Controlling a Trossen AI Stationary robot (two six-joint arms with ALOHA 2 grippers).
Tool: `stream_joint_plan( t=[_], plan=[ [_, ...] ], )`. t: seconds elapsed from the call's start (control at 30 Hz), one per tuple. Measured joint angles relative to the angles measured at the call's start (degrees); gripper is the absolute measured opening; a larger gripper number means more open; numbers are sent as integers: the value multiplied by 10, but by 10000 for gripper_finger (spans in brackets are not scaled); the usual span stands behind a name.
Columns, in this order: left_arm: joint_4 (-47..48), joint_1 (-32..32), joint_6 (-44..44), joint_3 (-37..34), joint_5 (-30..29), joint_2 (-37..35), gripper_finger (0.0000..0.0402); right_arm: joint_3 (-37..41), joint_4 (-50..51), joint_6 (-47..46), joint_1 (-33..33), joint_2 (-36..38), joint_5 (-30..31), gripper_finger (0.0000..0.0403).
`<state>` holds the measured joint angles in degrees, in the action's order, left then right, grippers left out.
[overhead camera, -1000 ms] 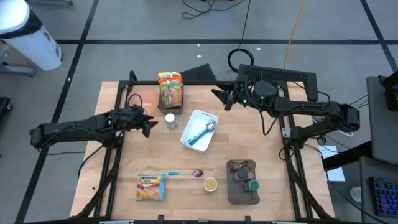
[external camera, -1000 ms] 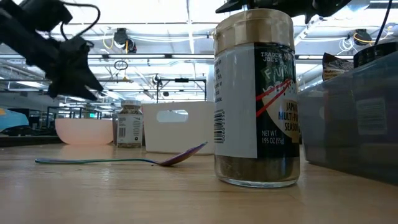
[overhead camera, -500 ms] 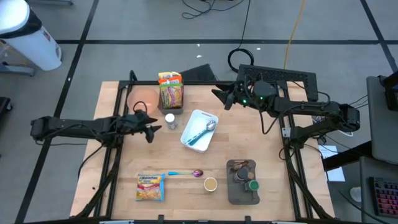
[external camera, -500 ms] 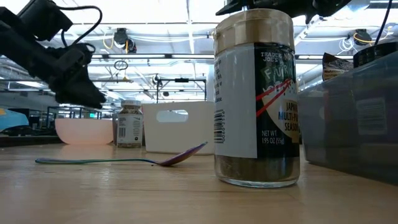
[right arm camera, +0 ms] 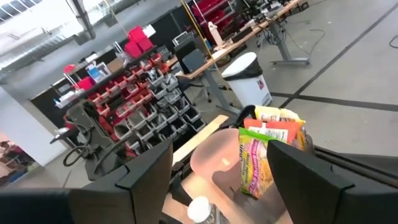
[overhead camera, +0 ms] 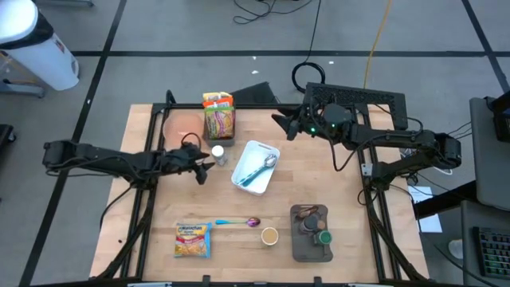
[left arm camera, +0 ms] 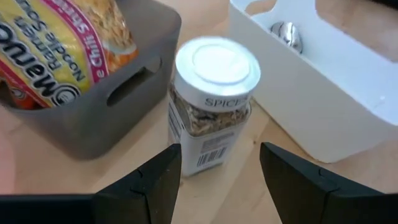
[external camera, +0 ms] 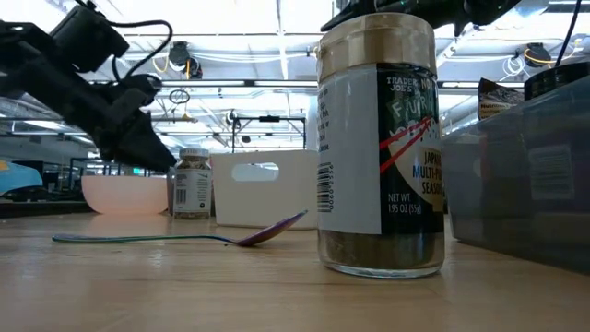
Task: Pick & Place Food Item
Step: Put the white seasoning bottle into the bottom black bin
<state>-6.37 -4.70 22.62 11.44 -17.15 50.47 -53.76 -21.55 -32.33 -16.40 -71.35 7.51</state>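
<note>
Spice jar, white-lidded, upright on the worktop, long axis vertical, just beside the grey bin of noodle packets and near the white caddy. Directly ahead of the left gripper, fingers spread wide, empty, lined up to either side. Right gripper well apart past the caddy, also parted and empty, raised above the worktop's far edge.

Illumination is bright and even, supplied by overhead ceiling strip lights that glare white in the low view; objects on the table cast only short, soft shadows. In the left wrist view, the spice jar just ahead of the open jaws is sharp, its white lid clear. In the low view, the seasoning jar is sharp and the room behind is softer.
</note>
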Motion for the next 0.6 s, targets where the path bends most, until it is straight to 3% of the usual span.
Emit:
stream_joint_plan(
  t=[0.6],
  plan=[
    [-172, 0, 66, 0, -25, 187, 228, 0, 38, 2, 0, 0, -3, 254]
  ],
)
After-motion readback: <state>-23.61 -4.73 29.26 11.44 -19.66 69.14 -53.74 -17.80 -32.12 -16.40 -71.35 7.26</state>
